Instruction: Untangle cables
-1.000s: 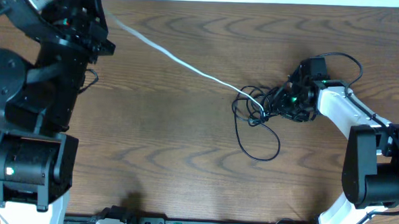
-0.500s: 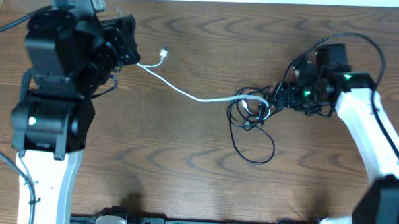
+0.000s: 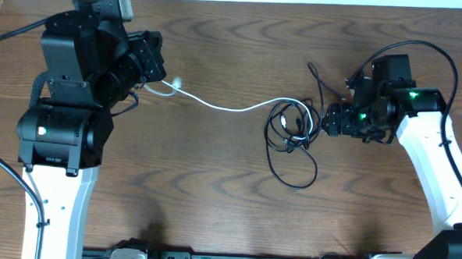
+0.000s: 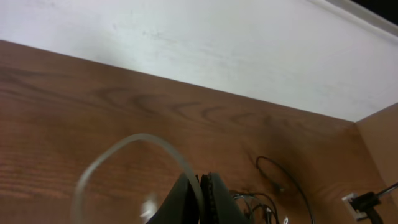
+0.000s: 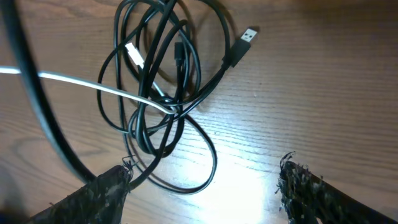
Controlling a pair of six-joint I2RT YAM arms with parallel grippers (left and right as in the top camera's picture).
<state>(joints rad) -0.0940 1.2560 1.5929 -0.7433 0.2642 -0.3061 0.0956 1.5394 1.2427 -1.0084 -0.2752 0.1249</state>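
My left gripper (image 3: 151, 73) is shut on the white cable (image 3: 232, 108) near its plug end (image 3: 174, 84). In the left wrist view the white cable (image 4: 143, 140) loops out from between the closed fingers (image 4: 200, 194). The white cable runs right into a tangle of black cables (image 3: 292, 126), whose loop (image 3: 295, 173) trails toward the front. My right gripper (image 3: 325, 119) is open just right of the tangle. In the right wrist view the black cables (image 5: 168, 81) lie ahead of the open fingers (image 5: 205, 186), one loop between them, with the white cable (image 5: 74, 84) crossing the tangle.
A black USB plug (image 5: 245, 37) sticks out at the tangle's far side. A bend of black cable points toward the table's back edge (image 3: 260, 4). The robot's own thick black wire (image 3: 445, 57) arcs above the right arm.
The left gripper has shifted slightly right with the white cable, which now lies slack in a wave. The right gripper has drawn back from the tangle.
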